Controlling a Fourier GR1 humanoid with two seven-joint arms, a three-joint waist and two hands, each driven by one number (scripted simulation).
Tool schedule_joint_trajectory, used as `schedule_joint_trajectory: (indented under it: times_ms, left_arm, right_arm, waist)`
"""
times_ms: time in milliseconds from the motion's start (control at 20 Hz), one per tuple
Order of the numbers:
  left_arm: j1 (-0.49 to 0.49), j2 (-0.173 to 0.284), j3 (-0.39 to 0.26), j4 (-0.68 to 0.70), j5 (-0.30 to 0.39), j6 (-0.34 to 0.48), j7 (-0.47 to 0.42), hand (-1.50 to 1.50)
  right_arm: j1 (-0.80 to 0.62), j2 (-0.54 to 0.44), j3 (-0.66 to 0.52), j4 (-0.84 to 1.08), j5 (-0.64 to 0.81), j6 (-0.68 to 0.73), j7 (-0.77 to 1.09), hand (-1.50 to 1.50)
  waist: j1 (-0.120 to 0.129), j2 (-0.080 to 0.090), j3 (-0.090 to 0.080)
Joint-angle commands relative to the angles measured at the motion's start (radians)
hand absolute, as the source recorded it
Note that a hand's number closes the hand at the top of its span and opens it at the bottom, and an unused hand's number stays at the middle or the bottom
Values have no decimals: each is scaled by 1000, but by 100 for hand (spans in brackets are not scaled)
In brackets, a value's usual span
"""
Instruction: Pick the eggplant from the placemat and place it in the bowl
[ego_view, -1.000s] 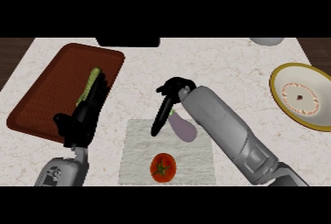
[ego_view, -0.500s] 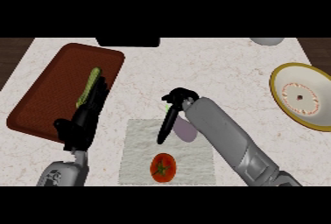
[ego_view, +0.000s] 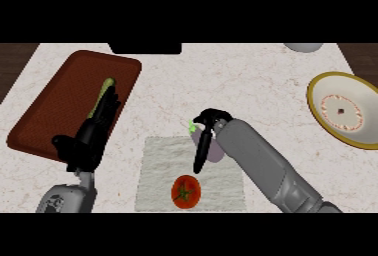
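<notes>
The right hand (ego_view: 204, 145) has come down and nearer over the last second, and now sits over the eggplant (ego_view: 213, 150) at the far right of the placemat (ego_view: 159, 172), fingers pointing down along the vegetable's left side. The fingers look fairly straight, and whether they have closed round the eggplant cannot be told, since hand and forearm hide much of it. The eggplant lies where it was, green stem toward the far end, so the pick appears to be at the grasping stage, with nothing lifted yet. A tomato (ego_view: 186, 191) sits at the mat's near edge, close below the fingertips. The bowl (ego_view: 344, 108) waits well apart at the right edge of the counter (ego_view: 221, 80). The left hand (ego_view: 87, 145) rests open at the left, over the near edge of a brown tray (ego_view: 63, 100) holding a green vegetable (ego_view: 105, 87).
</notes>
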Motion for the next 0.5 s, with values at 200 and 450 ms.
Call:
schedule_joint_trajectory:
  times_ms: [200,450]
  left_arm:
    - [-33,-5,25,33,-2,-4,-7,0]
    - [9,-32,-19,19,-47,20,-24,0]
  right_arm:
    - [89,14,36,-18,47,141,-152,150]
    - [106,19,53,-52,67,179,-189,150]
  waist:
    - [-3,7,1]
    - [-1,4,1]
